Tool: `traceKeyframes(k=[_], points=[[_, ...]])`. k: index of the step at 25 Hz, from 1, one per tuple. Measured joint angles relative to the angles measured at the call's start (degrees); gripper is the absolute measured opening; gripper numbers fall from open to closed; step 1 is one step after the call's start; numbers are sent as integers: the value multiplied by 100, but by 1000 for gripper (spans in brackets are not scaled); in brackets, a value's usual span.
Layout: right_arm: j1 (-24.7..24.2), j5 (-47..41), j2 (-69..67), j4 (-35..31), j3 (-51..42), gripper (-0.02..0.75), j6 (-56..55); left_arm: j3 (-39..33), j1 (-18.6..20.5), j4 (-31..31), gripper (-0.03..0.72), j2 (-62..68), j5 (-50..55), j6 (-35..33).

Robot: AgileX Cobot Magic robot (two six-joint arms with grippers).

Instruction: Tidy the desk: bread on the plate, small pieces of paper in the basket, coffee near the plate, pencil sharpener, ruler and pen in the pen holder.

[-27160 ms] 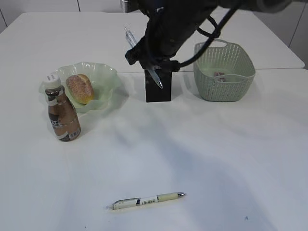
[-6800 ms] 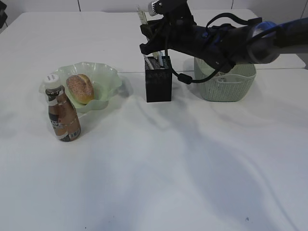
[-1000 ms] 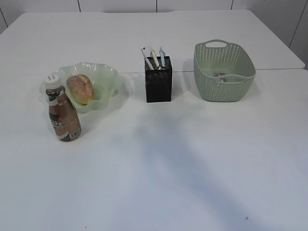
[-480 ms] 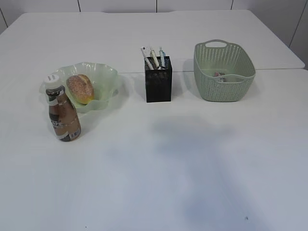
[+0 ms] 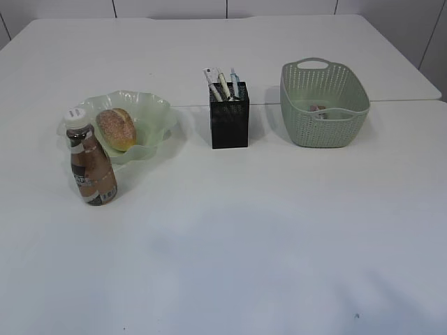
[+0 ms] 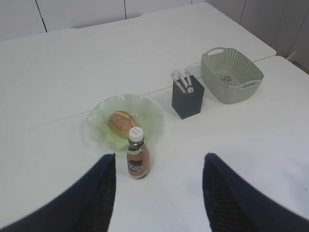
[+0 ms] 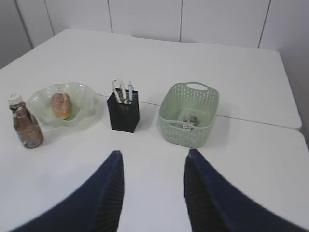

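White tabletop (image 5: 279, 230), seam across mid, pale panelled wall behind. Bread (image 5: 116, 128) on plate (image 5: 155, 112), coffee (image 5: 91, 167) just beside; holder (image 5: 229, 125) and basket (image 5: 325, 105) to the right. Left hand (image 6: 157, 193) and right hand (image 7: 153, 193) both released, holding nothing, raised well above.

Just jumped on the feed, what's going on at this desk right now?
Nothing is being handled. Both claws, left and right, hang open and empty above the desk. The bread lies on the plate, the coffee stands beside it, pens stick out of the pen holder, and paper lies in the basket.
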State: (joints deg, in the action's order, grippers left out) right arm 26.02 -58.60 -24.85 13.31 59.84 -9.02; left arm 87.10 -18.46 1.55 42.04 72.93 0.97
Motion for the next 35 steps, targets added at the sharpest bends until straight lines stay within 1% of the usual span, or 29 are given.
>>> traceKeyframes(k=[1,2,4,5,6,8,11,12,14,15,18,21,23,28,34,35], points=[[0,0,466,-248,-307,338,170,0,0,12,405,-27,0,-15],[0,-27,610,-358,-382,338,218,0,0,25,405,-66,0,-42],[0,-27,610,-358,-382,338,218,-37,0,86,403,-172,0,-156],[0,-215,1137,-819,-794,338,559,-108,0,97,402,-258,0,-212],[0,-275,1226,-864,-857,338,616,-233,0,119,402,-352,0,-280],[0,-292,1268,-879,-889,338,628,-577,0,132,402,-668,0,-362],[0,-292,1268,-879,-889,338,628,-1337,0,158,402,-1311,-61,-428],[0,-344,1889,-904,-1306,337,755,-1564,0,167,401,-1565,-143,-450],[0,-344,1889,-904,-1306,337,755,-2121,0,179,401,-2026,-277,-499],[0,-355,2153,-937,-1586,337,758,-2350,0,188,401,-2272,-340,-509],[0,-355,2369,-1012,-1897,335,758,-3096,0,289,401,-2966,-408,-508],[0,-367,2586,-1209,-2269,335,768,-3677,0,390,401,-3575,-435,-510],[0,-392,2586,-1209,-2344,335,768,-4033,0,417,401,-3893,-460,-520],[0,-538,2586,-1197,-2714,335,864,-4988,0,427,401,-4173,-481,-575],[0,-551,2586,-1117,-2765,335,933,-5544,0,437,401,-4173,-645,-952],[0,-554,2586,-1002,-2765,335,942,-5628,0,437,401,-4173,-670,-963]])
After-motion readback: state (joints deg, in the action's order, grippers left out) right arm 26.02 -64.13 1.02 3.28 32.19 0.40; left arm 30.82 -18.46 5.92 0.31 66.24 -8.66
